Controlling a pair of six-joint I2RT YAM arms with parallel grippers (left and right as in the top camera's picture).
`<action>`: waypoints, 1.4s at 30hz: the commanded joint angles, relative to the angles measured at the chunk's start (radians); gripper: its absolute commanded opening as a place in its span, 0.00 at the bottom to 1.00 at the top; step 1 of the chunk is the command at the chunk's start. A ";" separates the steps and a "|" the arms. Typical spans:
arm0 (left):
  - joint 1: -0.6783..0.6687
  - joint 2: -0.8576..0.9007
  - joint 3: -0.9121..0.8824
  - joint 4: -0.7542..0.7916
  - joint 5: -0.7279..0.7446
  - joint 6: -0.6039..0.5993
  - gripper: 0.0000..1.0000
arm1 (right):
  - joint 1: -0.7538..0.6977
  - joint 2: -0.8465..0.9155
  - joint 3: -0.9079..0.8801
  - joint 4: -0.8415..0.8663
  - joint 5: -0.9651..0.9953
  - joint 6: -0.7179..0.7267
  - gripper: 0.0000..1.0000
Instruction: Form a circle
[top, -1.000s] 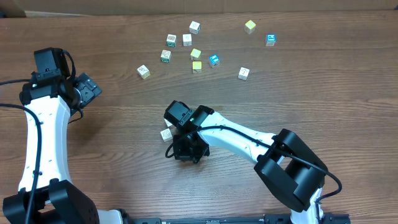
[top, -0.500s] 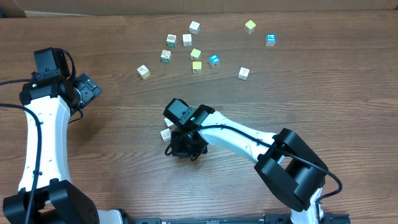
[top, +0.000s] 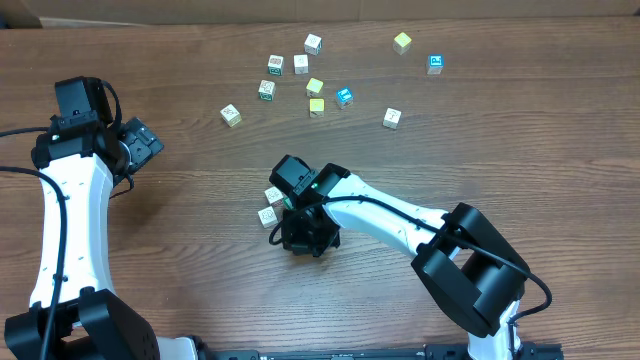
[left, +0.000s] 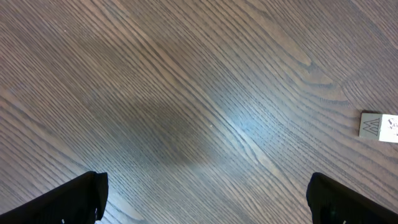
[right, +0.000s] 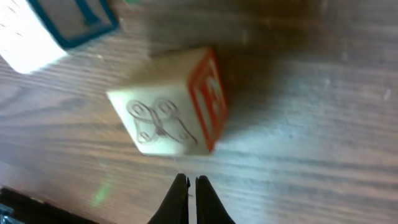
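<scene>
**Cube cluster beside the right arm's closed fingers**

The circle (top: 268, 214), a small tight cluster of tiny, mostly whitish cubes with printed faces, lies near the middle of the brown wood-grain table (top: 540, 140), a little toward the near edge. From overhead we see two of its cubes, one just beyond the other, and part of a green one. The rest is hidden under the black wrist of the right arm.

In the blurred right wrist view we make out a whitish cube with a red-framed face and a line drawing (right: 168, 109). A second whitish cube with a blue-framed face (right: 53, 28) sits close beside it at the upper left corner.

The right gripper (right: 189, 186) has its two thin black fingers pressed together with nothing between them. Their tips stop just short of the red-framed cube, and a narrow strip of wood shows between.

Well apart, on the far side of the table, we see loose small cubes scattered. Among them are a yellow cube (top: 317, 106), a blue cube (top: 344, 96) and a white cube (top: 392, 118).

The left gripper (left: 206, 180) hangs over bare wood at the table's left side, far from the circle. Its black fingers are spread wide and hold nothing. A whitish cube with a zigzag print (left: 378, 126) shows at the right edge of its wrist view.
</scene>
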 joint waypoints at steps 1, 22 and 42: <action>-0.002 -0.009 0.011 0.002 -0.006 -0.013 1.00 | 0.002 0.008 -0.007 0.011 0.010 0.003 0.04; -0.002 -0.009 0.011 0.002 -0.006 -0.013 1.00 | -0.035 0.008 -0.007 0.068 0.045 -0.001 0.04; -0.002 -0.009 0.011 0.002 -0.006 -0.013 1.00 | -0.085 0.008 -0.007 0.028 0.044 -0.023 0.04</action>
